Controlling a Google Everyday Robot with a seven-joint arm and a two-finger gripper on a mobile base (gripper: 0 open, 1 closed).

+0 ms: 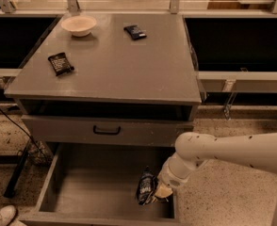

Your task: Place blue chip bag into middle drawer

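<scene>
The blue chip bag (146,186) stands on end inside the open middle drawer (96,182), near its front right corner, low over the grey floor. My gripper (161,192) hangs from the white arm that reaches in from the right. It sits right against the bag's right side, low in the drawer. The gripper and wrist hide part of the bag's right edge.
On the cabinet top (110,65) lie a white bowl (78,24), a small black flat packet (60,63) and a small dark-blue bar wrapper (135,31). A closed drawer front with a black handle (106,130) sits above the open drawer. A shoe (1,215) shows at the bottom left.
</scene>
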